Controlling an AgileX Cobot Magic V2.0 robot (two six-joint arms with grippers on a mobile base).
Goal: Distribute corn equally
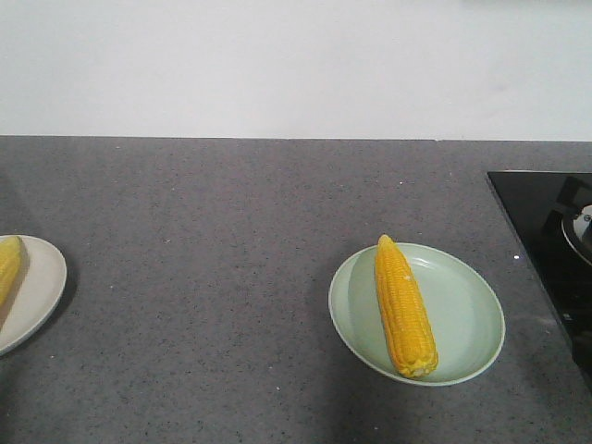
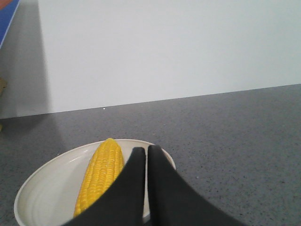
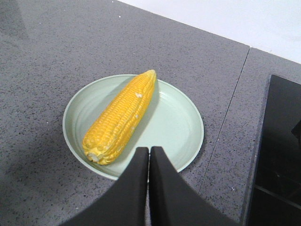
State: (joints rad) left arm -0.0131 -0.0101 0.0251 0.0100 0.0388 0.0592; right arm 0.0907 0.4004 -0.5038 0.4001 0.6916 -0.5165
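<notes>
One yellow corn cob (image 1: 404,307) lies on a pale green plate (image 1: 467,319) at the right of the grey counter; the right wrist view shows this corn cob (image 3: 121,117) on the green plate (image 3: 176,125). My right gripper (image 3: 148,149) hovers shut and empty to the right of the plate. At the far left, another corn cob (image 1: 7,268) lies on a cream plate (image 1: 37,287), cut by the frame edge. The left wrist view shows that corn cob (image 2: 99,174) on the cream plate (image 2: 47,188), with my left gripper (image 2: 146,149) shut and empty just right of it.
A black glass cooktop (image 1: 546,231) sits at the counter's right edge, also the cooktop (image 3: 280,155) in the right wrist view. A white wall (image 1: 296,65) backs the counter. Grey counter surface (image 1: 203,277) stretches between the two plates.
</notes>
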